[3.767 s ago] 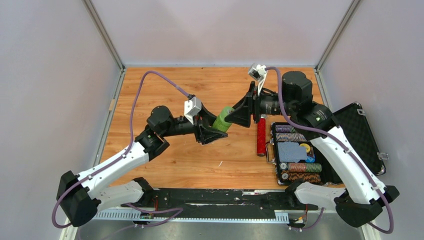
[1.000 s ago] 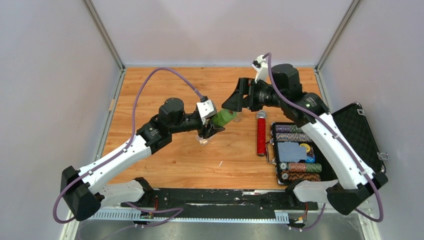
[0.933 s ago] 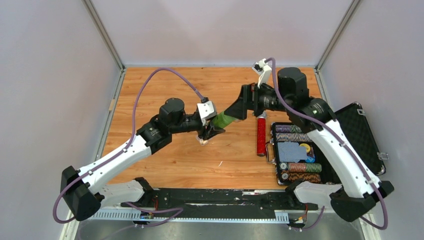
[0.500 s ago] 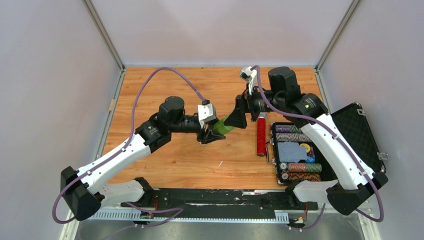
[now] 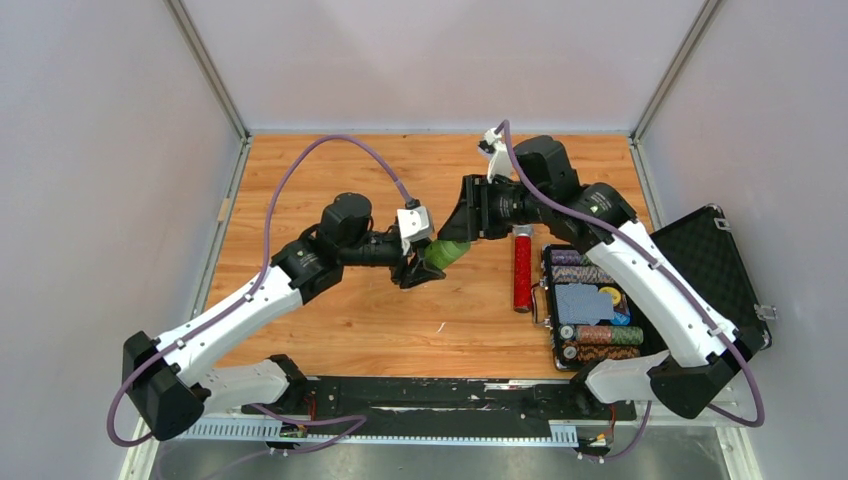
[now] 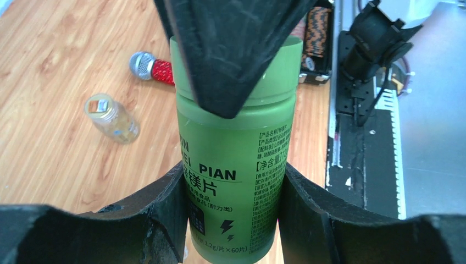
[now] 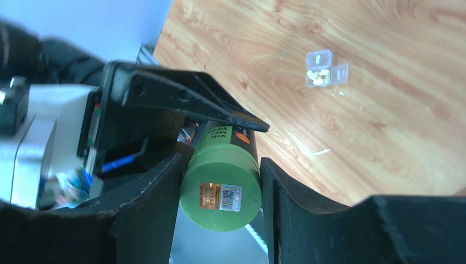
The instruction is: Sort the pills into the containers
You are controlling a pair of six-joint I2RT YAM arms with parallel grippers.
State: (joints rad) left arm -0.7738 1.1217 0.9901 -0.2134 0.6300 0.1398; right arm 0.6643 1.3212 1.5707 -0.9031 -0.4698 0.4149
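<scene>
A green pill bottle (image 5: 447, 252) with black print is held in the air between both arms over the middle of the table. My left gripper (image 5: 425, 265) is shut on its body (image 6: 236, 143). My right gripper (image 5: 462, 228) is shut on its green cap (image 7: 221, 181), one finger on each side. The container, a tiny clear plastic box (image 7: 324, 74), lies open on the wood with a few pale pills in it. It shows only in the right wrist view; in the top view the grippers hide it.
A red tube (image 5: 522, 270) with a silver cap lies right of the grippers. An open black case of poker chips (image 5: 700, 262) sits at the right edge. A small clear bottle with a gold cap (image 6: 110, 116) lies on the wood near the tube.
Both grippers have kept hold of the green bottle. The right arm has swung slightly left and its wrist has turned. The bottle has shifted little.
</scene>
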